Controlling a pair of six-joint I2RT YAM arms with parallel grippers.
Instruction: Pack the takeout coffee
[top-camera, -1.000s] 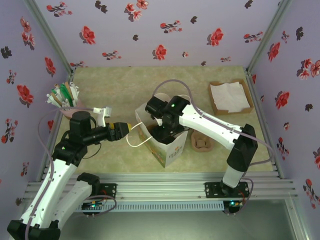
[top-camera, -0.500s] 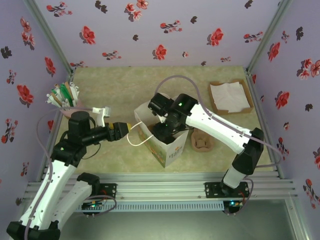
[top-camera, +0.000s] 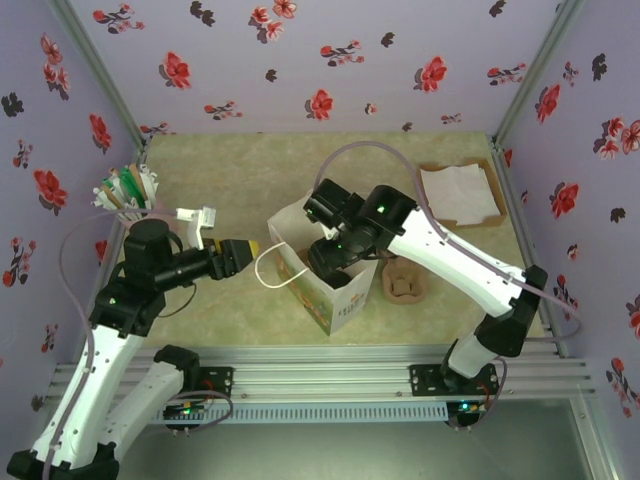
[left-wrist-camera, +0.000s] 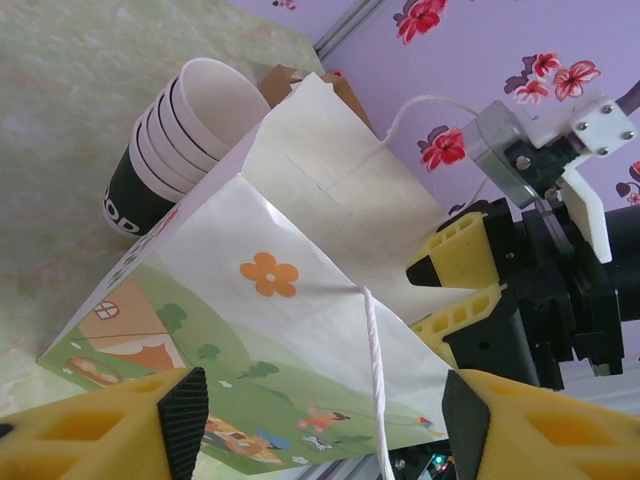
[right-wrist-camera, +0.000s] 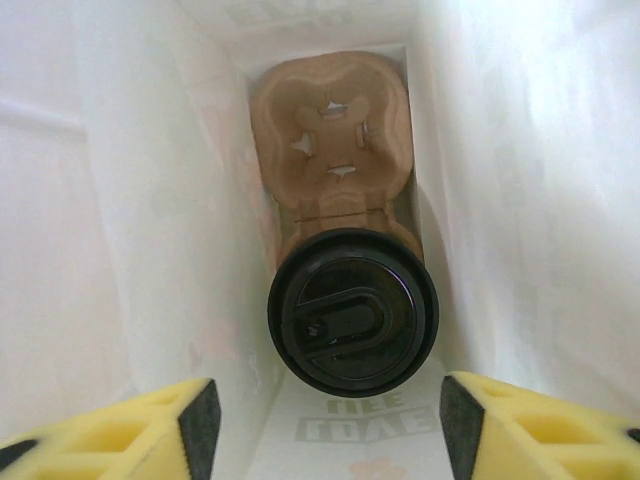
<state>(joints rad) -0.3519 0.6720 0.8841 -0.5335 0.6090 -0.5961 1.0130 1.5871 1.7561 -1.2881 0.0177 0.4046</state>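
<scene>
The takeout coffee (right-wrist-camera: 352, 312), a cup under a round black lid, stands at the bottom of the white paper bag (top-camera: 345, 300), seated in a brown cardboard carrier (right-wrist-camera: 335, 140). My right gripper (right-wrist-camera: 325, 425) hangs open above it inside the bag's mouth (top-camera: 330, 255), fingers apart from the lid and holding nothing. My left gripper (top-camera: 252, 249) is level with the bag's left edge. Its jaws stand open (left-wrist-camera: 325, 415) either side of the bag's white string handle (left-wrist-camera: 375, 370) and printed wall (left-wrist-camera: 270, 300), without pinching them.
A stack of nested cups (left-wrist-camera: 180, 130) stands just behind the bag. A holder of straws and stirrers (top-camera: 125, 195) is at the far left, a cardboard tray of napkins (top-camera: 460, 195) at the back right, and a spare brown carrier (top-camera: 405, 285) right of the bag.
My right arm has risen and its elbow has swung right, the gripper staying over the bag's mouth with narrower jaws. The left arm has risen slightly.
</scene>
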